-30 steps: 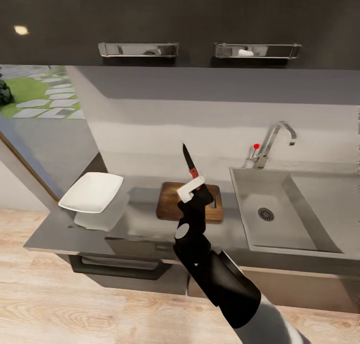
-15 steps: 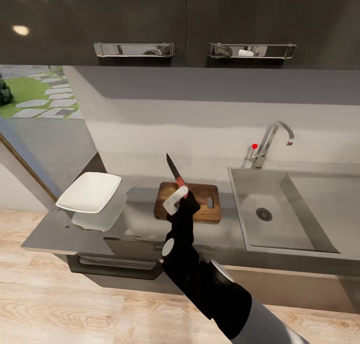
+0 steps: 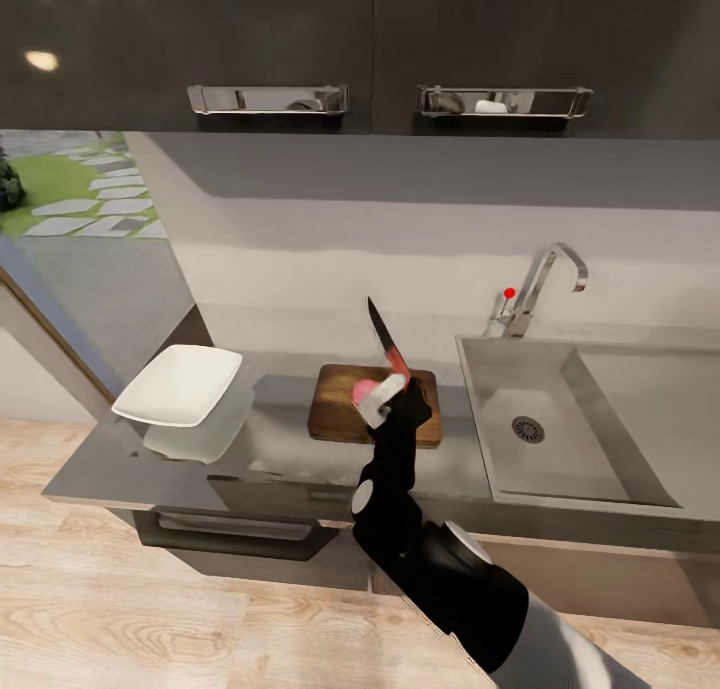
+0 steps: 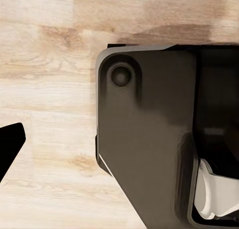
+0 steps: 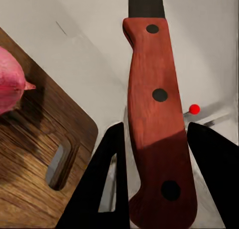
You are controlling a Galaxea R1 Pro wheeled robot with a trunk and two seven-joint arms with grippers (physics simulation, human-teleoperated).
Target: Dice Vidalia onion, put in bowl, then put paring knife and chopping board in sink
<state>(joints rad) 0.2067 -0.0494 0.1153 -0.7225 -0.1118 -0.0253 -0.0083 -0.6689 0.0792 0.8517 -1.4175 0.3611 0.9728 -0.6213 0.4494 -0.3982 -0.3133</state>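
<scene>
My right gripper (image 3: 388,401) is shut on the paring knife's red handle (image 5: 157,139), and the dark blade (image 3: 379,327) points up and away over the chopping board (image 3: 335,417). The pinkish Vidalia onion (image 3: 362,393) sits whole on the board, just left of the gripper (image 5: 158,186) and the onion (image 5: 9,84) is apart from the knife. The white bowl (image 3: 180,384) rests on the countertop (image 3: 130,469) to the left. The steel sink (image 3: 560,459) lies to the right. In the left wrist view one black fingertip (image 4: 11,141) of my left gripper hangs over wooden floor.
The chrome tap (image 3: 545,274) and red knob (image 3: 510,293) stand behind the sink. Dark wall cabinets with metal handles (image 3: 268,99) hang above. A drawer handle (image 3: 235,541) runs under the counter's front edge. My own dark base (image 4: 149,139) is beside the left arm.
The right gripper with the knife swung left, then back to the right over the board. The onion now shows beside the gripper. The camera shifted slightly at first.
</scene>
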